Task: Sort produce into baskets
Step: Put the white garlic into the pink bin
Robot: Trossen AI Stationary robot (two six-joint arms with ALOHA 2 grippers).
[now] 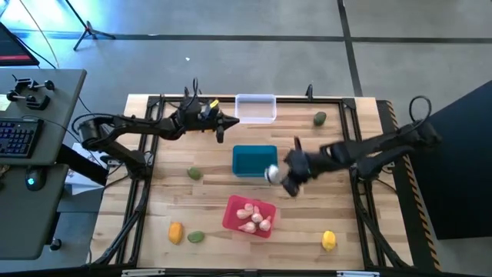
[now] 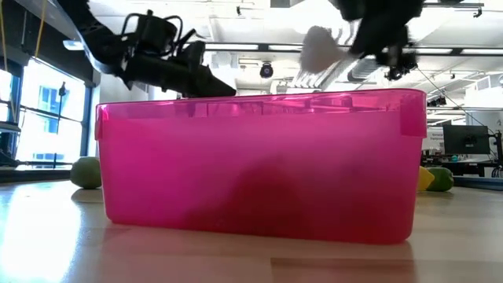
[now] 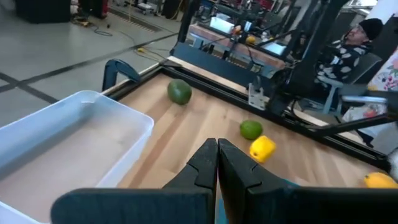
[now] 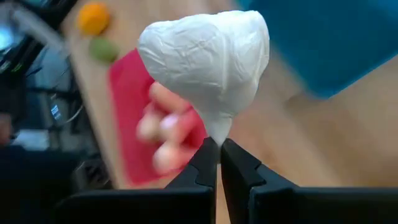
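My right gripper [image 1: 281, 177] is shut on a whitish garlic-like bulb [image 1: 271, 173], in the air between the teal basket [image 1: 254, 160] and the red basket [image 1: 250, 215]. The red basket holds several pinkish bulbs [image 1: 254, 217]. My left gripper [image 1: 221, 125] is shut and empty, above the table just left of the clear basket [image 1: 255, 108]. Green pieces [image 1: 195, 174] lie at the far right [image 1: 320, 118], left of the teal basket and near the front [image 1: 197, 237]. An orange fruit [image 1: 176, 231] and a yellow fruit [image 1: 328, 241] lie near the front edge. My right gripper pinches the bulb's narrow stem end [image 4: 217, 132] between its two fingertips. The fingers come from the table's right side. The bulb's wide body [image 4: 208, 62] stands out beyond the fingertips. The bulb is lifted clear of the table, also shown in the low view [image 2: 318, 47].
A black frame [image 1: 354, 115] runs round the wooden table top. The left wrist view shows the clear basket [image 3: 74, 143], two green pieces [image 3: 180, 92] [image 3: 251, 129] and a yellow one [image 3: 262, 148]. A desk with a keyboard [image 1: 19, 138] stands left; a person [image 3: 354, 43] sits beyond the table.
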